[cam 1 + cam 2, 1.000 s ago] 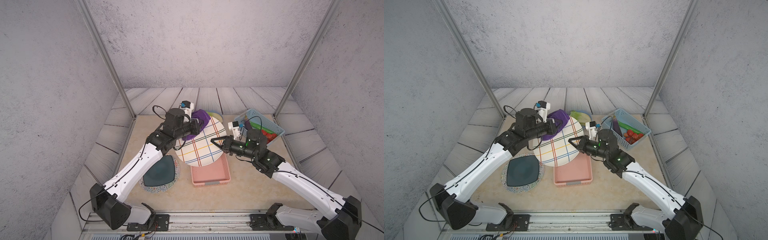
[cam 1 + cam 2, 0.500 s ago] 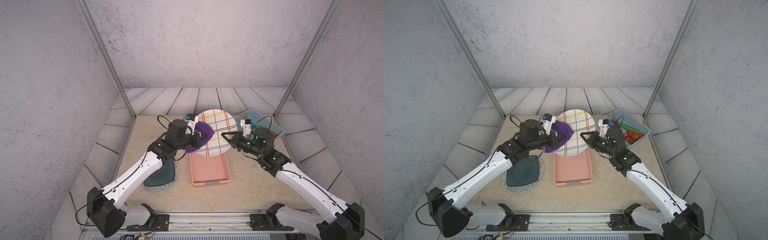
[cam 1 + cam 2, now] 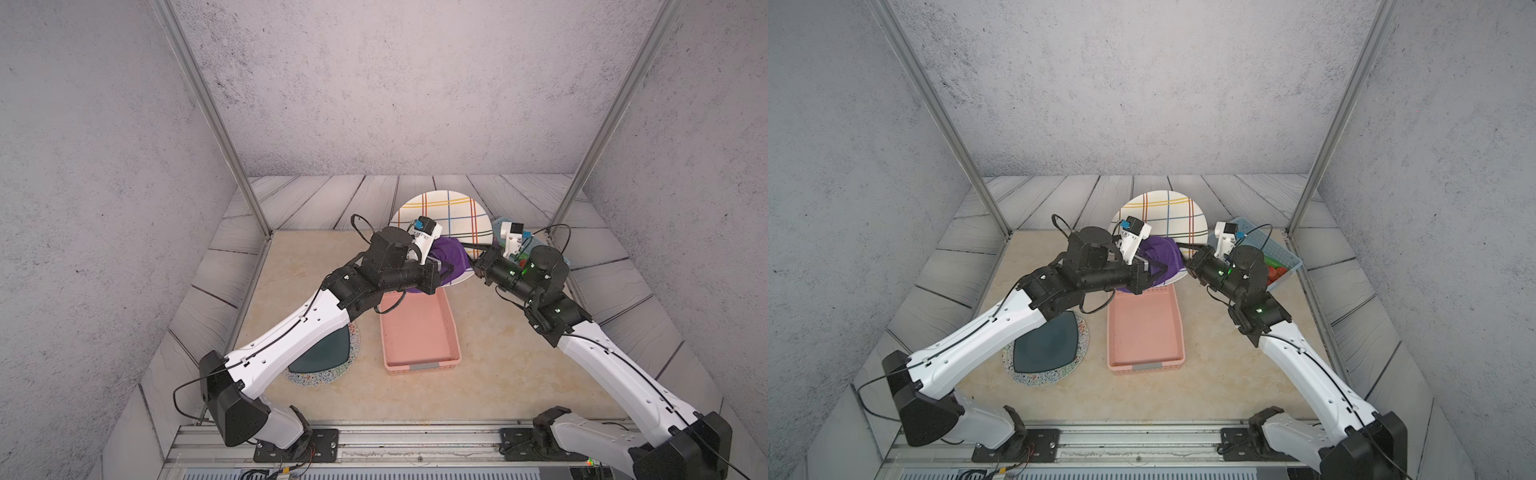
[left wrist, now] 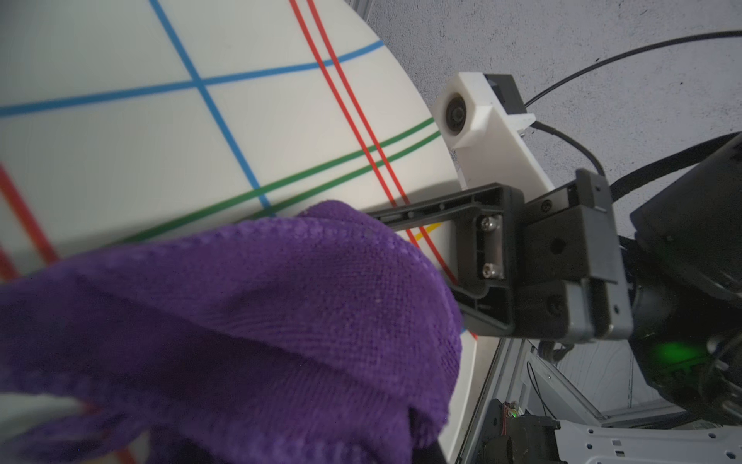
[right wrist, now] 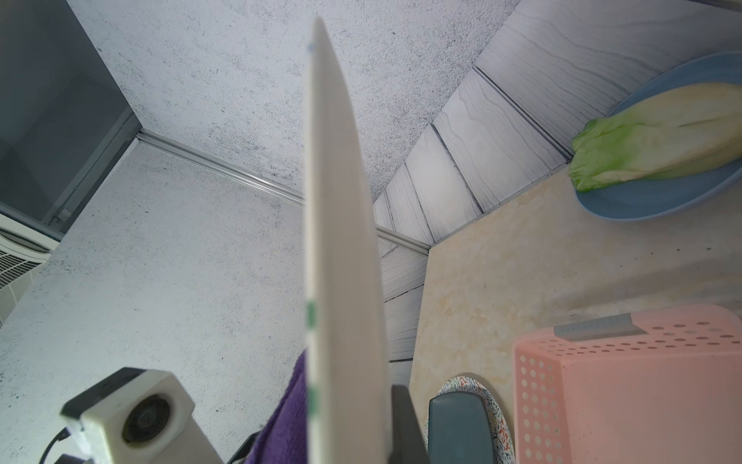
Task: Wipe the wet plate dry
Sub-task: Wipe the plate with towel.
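Observation:
A white plate (image 3: 449, 212) (image 3: 1167, 212) with coloured stripes stands upright on edge above the far end of the tray, its face toward the front. My right gripper (image 3: 471, 253) (image 3: 1183, 251) is shut on the plate's lower right rim; one of its fingers (image 4: 441, 207) lies across the striped face (image 4: 160, 132). The right wrist view shows the plate (image 5: 337, 241) edge-on. My left gripper (image 3: 440, 268) (image 3: 1148, 270) is shut on a purple cloth (image 3: 451, 257) (image 3: 1160, 255) (image 4: 241, 321), which lies against the plate's lower face. The cloth hides the left fingertips.
A pink tray (image 3: 419, 332) (image 3: 1144, 328) lies under the plate. Left of it a dark teal plate (image 3: 328, 353) (image 3: 1046, 343) rests on a speckled one. A blue basket (image 3: 1273, 249) of vegetables stands at the back right. A blue plate (image 5: 662, 201) holds a cabbage (image 5: 658, 148).
The right gripper has raised the plate from a low tilt over the tray to upright, farther back. The left gripper and cloth have shifted from the plate's upper left to its lower face.

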